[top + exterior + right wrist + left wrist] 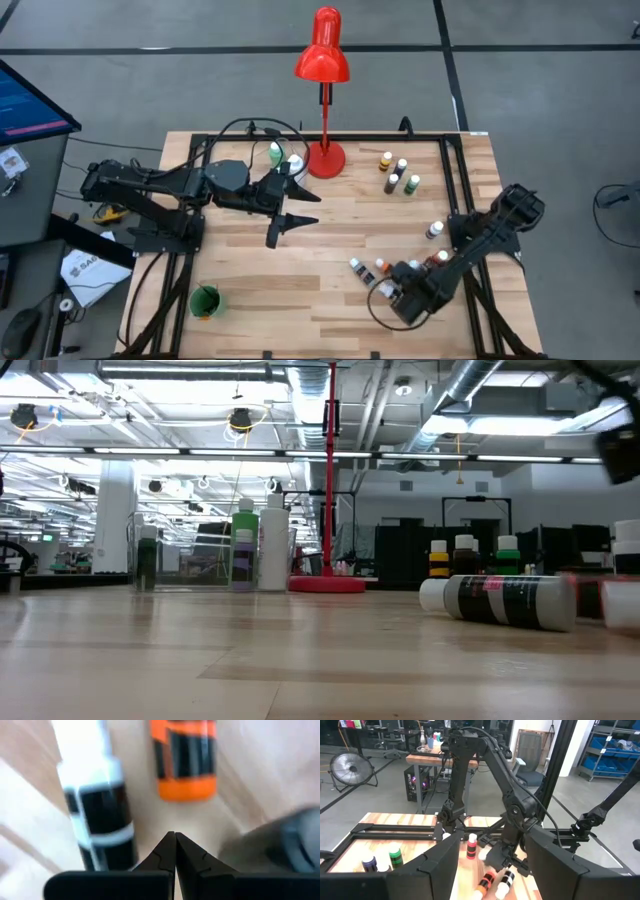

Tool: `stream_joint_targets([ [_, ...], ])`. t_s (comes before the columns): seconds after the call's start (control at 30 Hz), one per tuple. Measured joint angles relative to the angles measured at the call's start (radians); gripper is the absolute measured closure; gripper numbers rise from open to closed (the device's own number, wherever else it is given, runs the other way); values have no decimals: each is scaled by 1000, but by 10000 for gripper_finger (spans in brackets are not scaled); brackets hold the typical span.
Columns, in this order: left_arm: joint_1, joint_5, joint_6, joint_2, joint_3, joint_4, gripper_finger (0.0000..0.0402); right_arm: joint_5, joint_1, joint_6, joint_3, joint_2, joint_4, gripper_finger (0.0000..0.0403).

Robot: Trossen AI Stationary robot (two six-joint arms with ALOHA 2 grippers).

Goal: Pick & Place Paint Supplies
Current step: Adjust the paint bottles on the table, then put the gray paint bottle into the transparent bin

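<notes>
Pale butcher-block table (300, 260), planks running lengthwise, framed by dark rails. The sorting looks barely begun: some paint bottles lie scattered, others stand grouped near the lamp.

Left arm, matte black, reaches over the table's middle; left gripper (283, 226) has its jaws spread and holds nothing. Right arm folds low at the near right corner; right gripper (174, 851) has its tips pressed together, empty, hovering just above two fallen bottles.

Red lamp (323, 60), glossy shade on a thin stem, stands at the far edge.

Upright bottle cluster (398, 177): small plastic cylinders with white caps, far right. Fallen bottles (368, 268) lie near the right gripper; one orange (184, 755), one black-and-white banded (97, 805).

Green cup (206, 300), near left corner.
</notes>
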Motion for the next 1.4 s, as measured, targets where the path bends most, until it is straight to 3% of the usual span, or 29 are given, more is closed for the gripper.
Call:
stream_joint_targets([
  [0.37,0,1,0,0,0,-20,183,85,-176,-238,48,-3,73,403],
  [0.57,3,1,4,1,0,-50,183,98,-207,-338,163,-70,-47,403],
  [0.73,32,20,8,36,2,-34,183,88,-139,-227,205,-152,-213,403],
  [0.9,75,190,29,165,2,22,176,85,-9,-40,213,-256,-242,403],
  [1.03,86,318,128,296,0,70,160,105,90,106,213,-310,-244,403],
  [1.23,92,385,243,497,0,102,143,155,155,265,213,-306,-236,403],
  [1.4,99,430,304,649,-1,206,144,150,170,290,212,-263,-165,403],
])
